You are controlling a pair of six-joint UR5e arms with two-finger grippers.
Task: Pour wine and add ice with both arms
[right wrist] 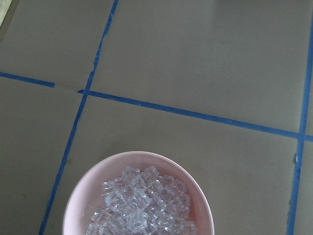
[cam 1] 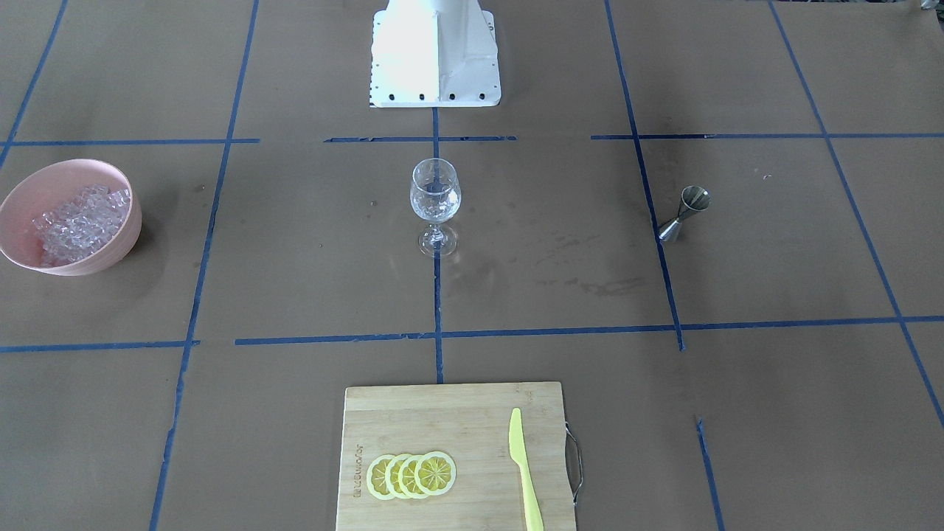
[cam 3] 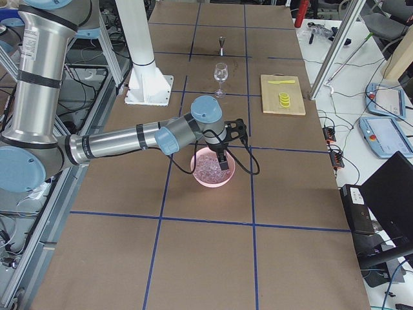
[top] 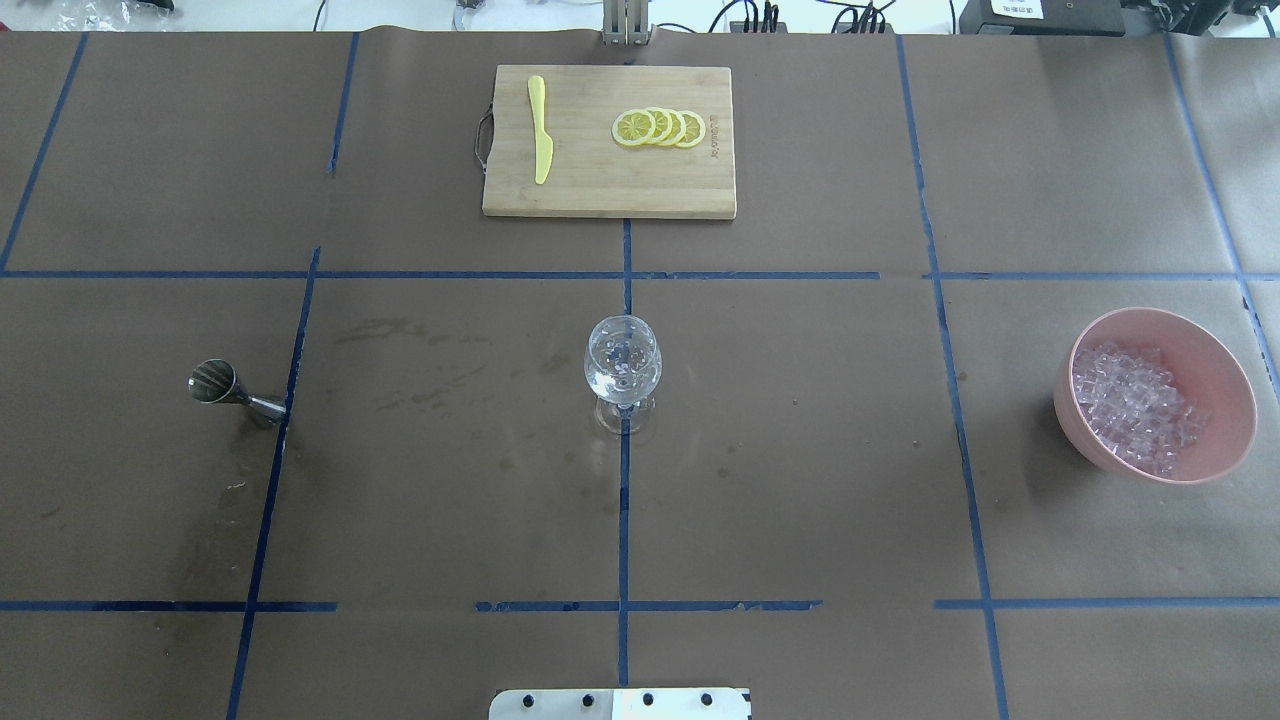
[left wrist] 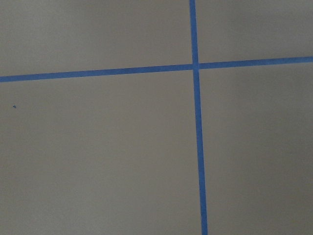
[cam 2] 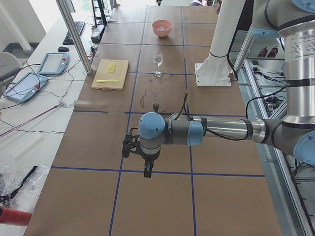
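Note:
A clear wine glass [top: 622, 365] stands upright at the table's middle, with something clear in its bowl; it also shows in the front view [cam 1: 435, 198]. The ice [top: 1132, 405] is heaped in a pink bowl [top: 1225, 375] on the robot's right. In the right wrist view the ice [right wrist: 144, 203] lies straight below the camera. My right gripper [cam 3: 223, 161] hangs over the bowl [cam 3: 201, 181]; I cannot tell if it is open. My left gripper [cam 2: 146, 169] hangs over bare table, far from the glass [cam 2: 157, 59]; I cannot tell if it is open.
A steel jigger [top: 228, 388] stands on the robot's left. A wooden cutting board [top: 600, 185] at the far edge carries lemon slices [top: 660, 128] and a yellow knife [top: 540, 140]. The white base block [cam 1: 435, 59] stands behind the glass. Blue tape lines [left wrist: 197, 122] cross the brown table.

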